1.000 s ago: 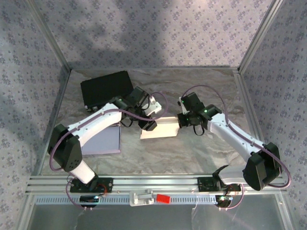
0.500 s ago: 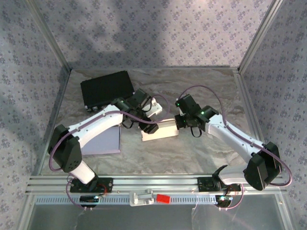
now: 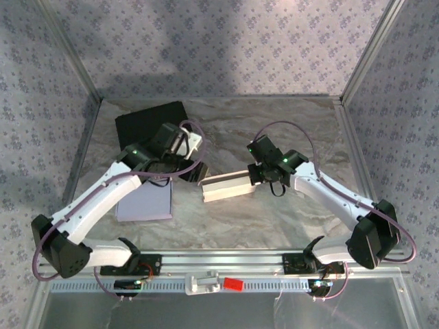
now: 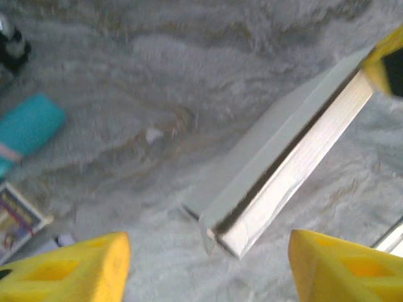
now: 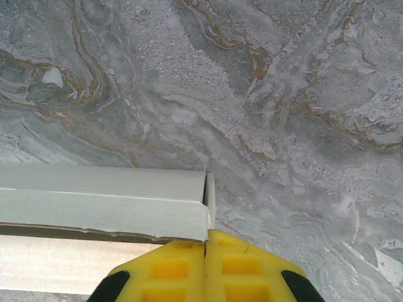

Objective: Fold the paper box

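The white paper box [image 3: 230, 185] is held partly folded above the marbled table, a long low shape slanting up to the right. My right gripper [image 3: 258, 175] is at its right end. In the right wrist view the yellow fingers [image 5: 206, 251] are pressed together, pinching the thin wall at the corner of the paper box [image 5: 104, 201]. My left gripper [image 3: 193, 171] hovers just left of the box's other end. In the left wrist view its jaws [image 4: 208, 270] stand open, nothing between them, and the near end of the paper box [image 4: 286, 160] lies ahead of them.
A black flat case [image 3: 147, 122] lies at the back left. A lavender sheet [image 3: 145, 203] sits under the left arm. A teal object [image 4: 28, 126] and a printed card [image 4: 16, 217] lie left of the box. Patterned walls enclose the table.
My left arm has swung back to the left, away from the box's left end. The right gripper has stayed shut on the box's right end.
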